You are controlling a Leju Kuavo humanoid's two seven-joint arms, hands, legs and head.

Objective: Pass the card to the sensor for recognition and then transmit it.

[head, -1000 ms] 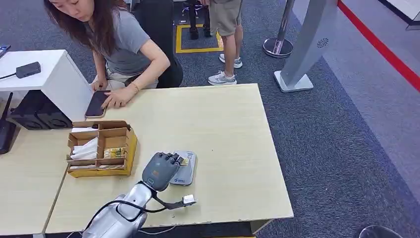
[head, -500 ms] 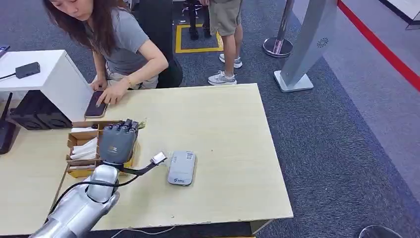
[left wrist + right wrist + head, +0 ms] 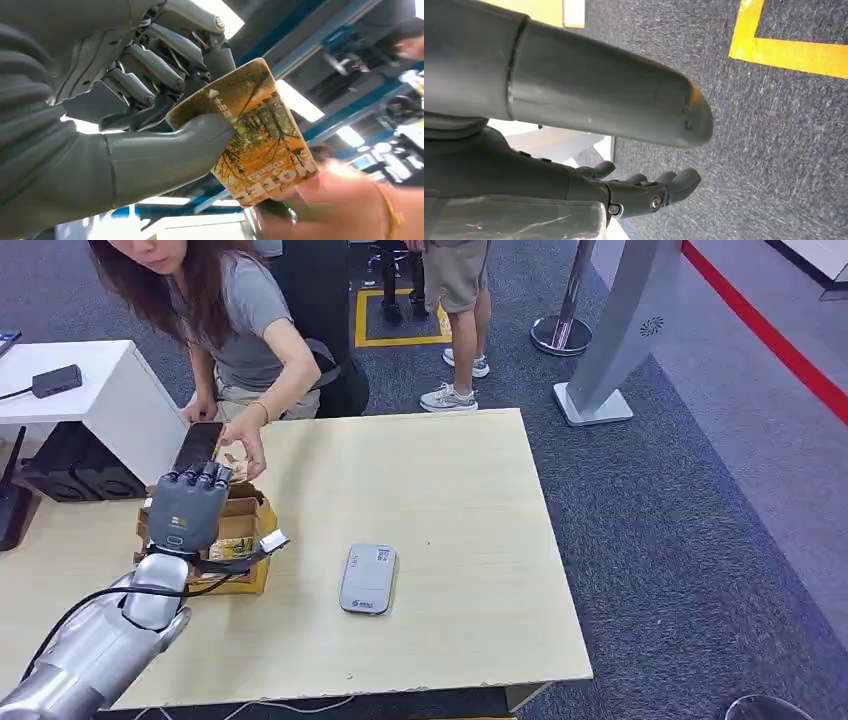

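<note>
Between the thick grey thumb and the darker fingers (image 3: 165, 75) of the left hand (image 3: 185, 512) sits the orange-yellow card with a printed picture of trees (image 3: 250, 132), pinched at one corner while the rest of it stands free beyond the fingertips. The card has rounded corners, a small white arrow with white characters near the held corner, and large pale letters along the far edge. A person's hand (image 3: 243, 448) touches this far edge, so the card is between both hands. From the head view, the left hand is raised above the yellow cardboard box with compartments (image 3: 240, 578) at the left part of the pale wooden table (image 3: 450, 500). The flat grey rectangular sensor (image 3: 367, 578) lies on the table, well apart from the hand. The right hand (image 3: 644, 192) hangs over dark grey carpet with its fingers a little curled and holds nothing.
</note>
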